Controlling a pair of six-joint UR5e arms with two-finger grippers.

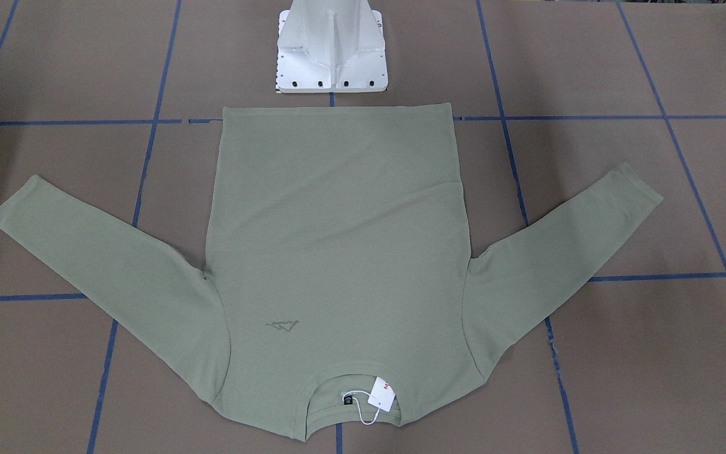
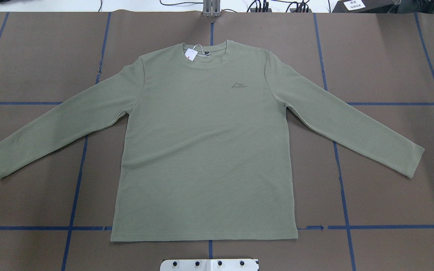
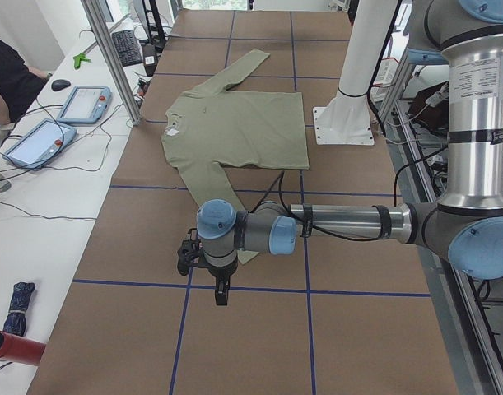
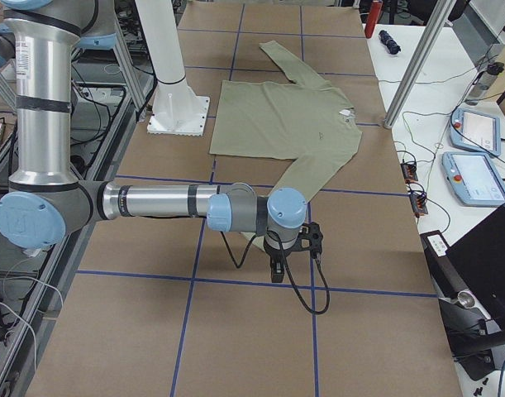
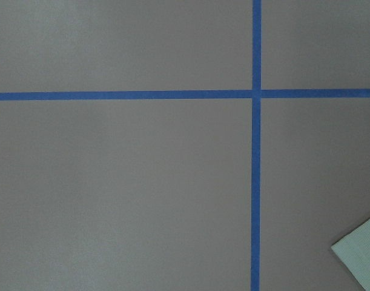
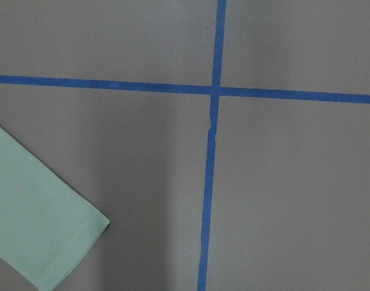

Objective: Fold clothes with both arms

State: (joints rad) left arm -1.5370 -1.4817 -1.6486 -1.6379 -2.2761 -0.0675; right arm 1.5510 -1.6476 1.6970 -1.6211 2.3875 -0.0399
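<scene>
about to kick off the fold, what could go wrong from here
1. The hang tag lies loose on its string at the collar of the shirt; it may snag or get trapped in a fold.
2. A black cable hangs in a loop under the right arm, near the right-side cuff; it could drag the cloth.
3. The left wrist view shows only a corner of the left-side cuff, so a grasp from there might miss the edge.
</scene>
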